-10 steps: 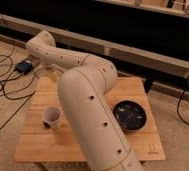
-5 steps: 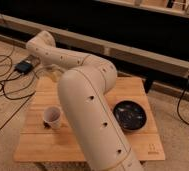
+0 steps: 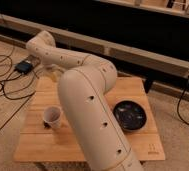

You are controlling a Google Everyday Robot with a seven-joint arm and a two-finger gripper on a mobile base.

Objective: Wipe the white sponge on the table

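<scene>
At the far left corner of the light bamboo plank tabletop (image 3: pixel 43 142), the end effector (image 3: pixel 52 74) hangs below the cream jointed arm (image 3: pixel 88 100), exactly where it was a second ago. Whether it is spread or pinching cannot be told. No cream-white sponge is visible, presumably masked by the arm, so wiping shows no progress.

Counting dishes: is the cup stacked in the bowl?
No, the white cup sits on the table apart from the dark bowl; the gripper hangs near the far edge.
</scene>
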